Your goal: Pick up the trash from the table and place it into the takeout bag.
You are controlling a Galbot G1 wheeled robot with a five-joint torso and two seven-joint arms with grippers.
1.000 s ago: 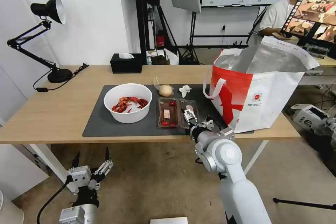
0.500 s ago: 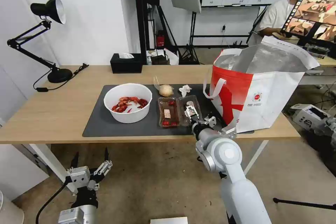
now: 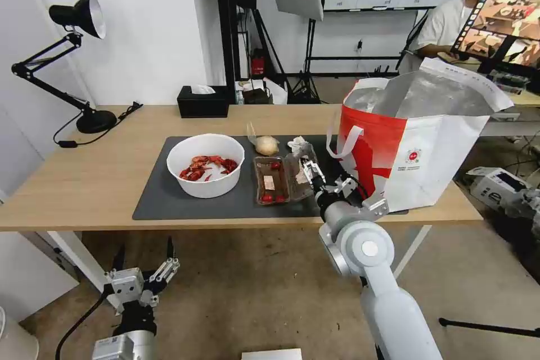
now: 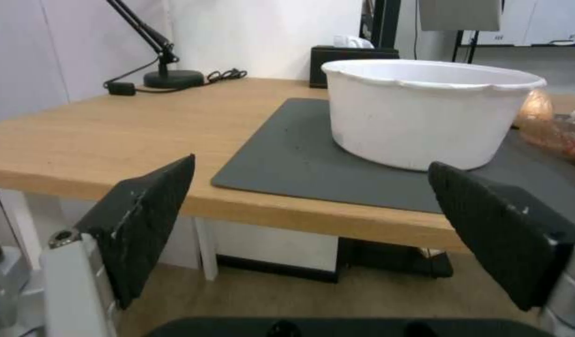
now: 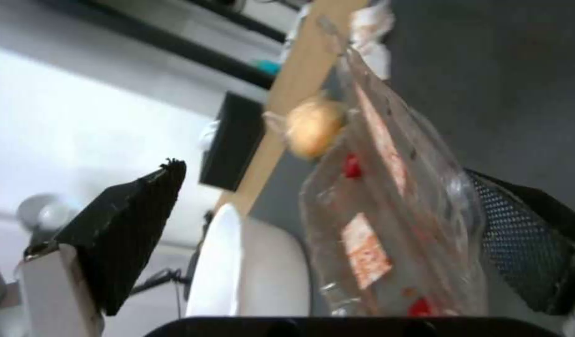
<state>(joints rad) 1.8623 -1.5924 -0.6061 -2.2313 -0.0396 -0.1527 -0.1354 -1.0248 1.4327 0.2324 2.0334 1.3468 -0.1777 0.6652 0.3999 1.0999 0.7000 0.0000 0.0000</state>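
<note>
On the table (image 3: 84, 180), a dark mat (image 3: 163, 197) carries the trash: a white bowl (image 3: 206, 164) of red shells, a clear hinged tray (image 3: 270, 181) with cherry tomatoes, a bagged bun (image 3: 266, 145) and a crumpled tissue (image 3: 296, 142). My right gripper (image 3: 311, 171) is open against the tray's right half (image 3: 301, 171), which stands tilted up toward the tomato half. In the right wrist view that clear tray (image 5: 393, 220) leans on one mesh finger (image 5: 524, 252), apart from the other. The takeout bag (image 3: 416, 146) stands open at the right. My left gripper (image 3: 143, 267) is held open in front of the table's front edge, facing the bowl (image 4: 425, 112).
A black tissue box (image 3: 202, 101) sits at the back of the table and a black desk lamp (image 3: 84, 67) at the far left, its cord trailing over the wood. The bag's white handle (image 3: 343, 143) hangs close to the right gripper.
My right gripper has moved up and a little right. The tray's right half, flat before, now tips up toward the tomato half. The left arm has stayed in place.
</note>
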